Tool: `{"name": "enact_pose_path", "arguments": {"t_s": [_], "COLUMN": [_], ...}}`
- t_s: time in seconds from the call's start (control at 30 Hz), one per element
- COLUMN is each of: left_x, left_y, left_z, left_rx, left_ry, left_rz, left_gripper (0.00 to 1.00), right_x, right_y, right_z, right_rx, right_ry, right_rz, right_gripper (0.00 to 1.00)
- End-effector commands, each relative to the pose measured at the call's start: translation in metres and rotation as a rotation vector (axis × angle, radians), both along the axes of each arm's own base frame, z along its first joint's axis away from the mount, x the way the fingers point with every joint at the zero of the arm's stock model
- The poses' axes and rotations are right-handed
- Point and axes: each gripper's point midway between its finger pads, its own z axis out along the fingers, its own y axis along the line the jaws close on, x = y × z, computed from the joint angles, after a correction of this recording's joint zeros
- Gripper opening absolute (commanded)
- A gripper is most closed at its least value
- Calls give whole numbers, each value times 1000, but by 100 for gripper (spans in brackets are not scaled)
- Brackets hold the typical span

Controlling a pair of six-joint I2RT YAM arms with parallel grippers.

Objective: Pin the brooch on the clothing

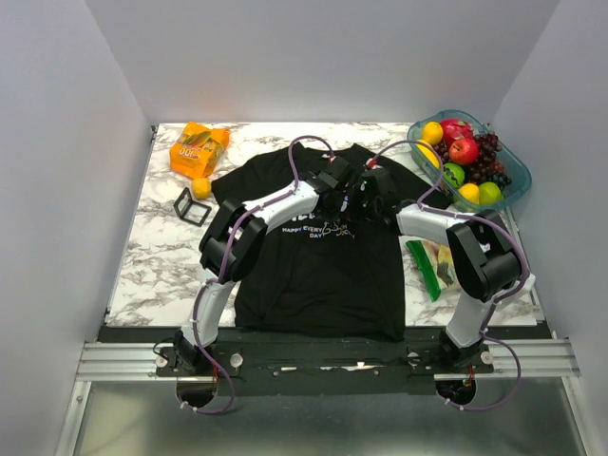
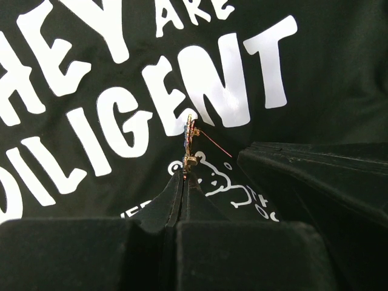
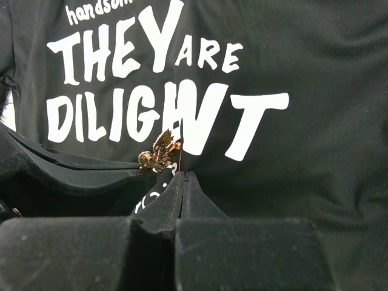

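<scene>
Both arms meet over the black short-sleeved T-shirt (image 1: 313,285), right at its white "DILIGENT" lettering (image 3: 151,115). The left gripper (image 2: 183,177) is clamped tight on the tiny gold-brown metallic brooch (image 2: 190,140), held edge-on just beside that lettering. The right gripper (image 3: 183,177) is fully closed too, its tips at the brooch's thin pin (image 2: 216,144); gripping or merely touching, it's impossible to tell.
</scene>
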Motion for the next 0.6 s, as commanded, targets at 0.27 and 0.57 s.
{"name": "enact_pose_path", "arguments": {"t_s": [0.27, 0.57], "left_x": [-1, -1], "left_y": [-1, -10], "left_z": [-6, 0], "left_rx": [16, -37], "left_ry": [7, 4], "left_rz": [-6, -10], "left_gripper": [0, 0], "right_x": [-2, -4], "right_y": [15, 19], "right_z": [16, 8], "right_rx": [67, 70], "right_ry": [-52, -34], "right_rz": [58, 83], "right_gripper": [1, 0]}}
